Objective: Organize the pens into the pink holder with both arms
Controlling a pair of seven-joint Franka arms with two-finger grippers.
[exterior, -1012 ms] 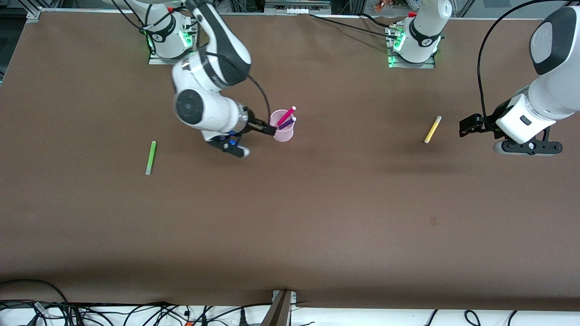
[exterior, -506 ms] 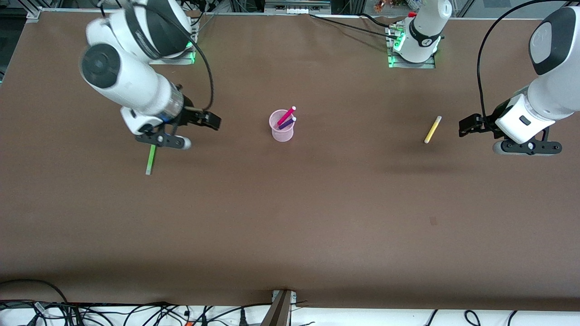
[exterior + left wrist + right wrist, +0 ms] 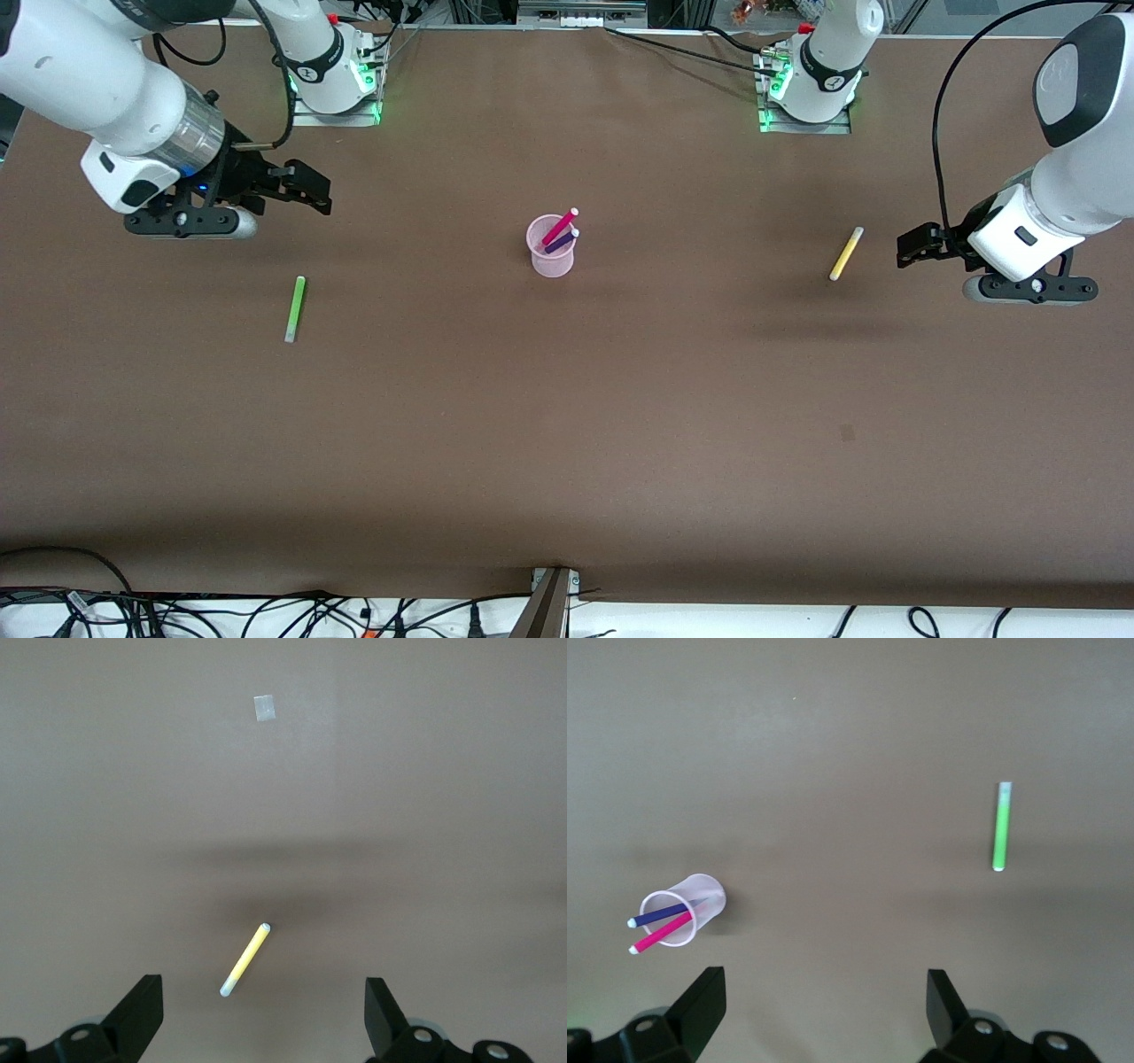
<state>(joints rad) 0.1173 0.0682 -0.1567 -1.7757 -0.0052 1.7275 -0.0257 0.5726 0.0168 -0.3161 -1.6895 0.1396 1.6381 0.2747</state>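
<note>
The right gripper (image 3: 306, 190) is hovering spread and empty near the table's (image 3: 567, 461) right-arm end, above the green pen (image 3: 294, 308). The left gripper (image 3: 912, 246), also spread and empty, is waiting beside the yellow pen (image 3: 846, 253). The pink holder (image 3: 551, 249) is standing mid-table, holding the magenta pen (image 3: 560, 227) and purple pen (image 3: 561, 241); nothing is blocking either loose pen.

Four pens: one magenta (image 3: 559, 227), one purple (image 3: 561, 242), one green (image 3: 294, 308), one yellow (image 3: 846, 253). One pink holder (image 3: 551, 251). Two arms.
</note>
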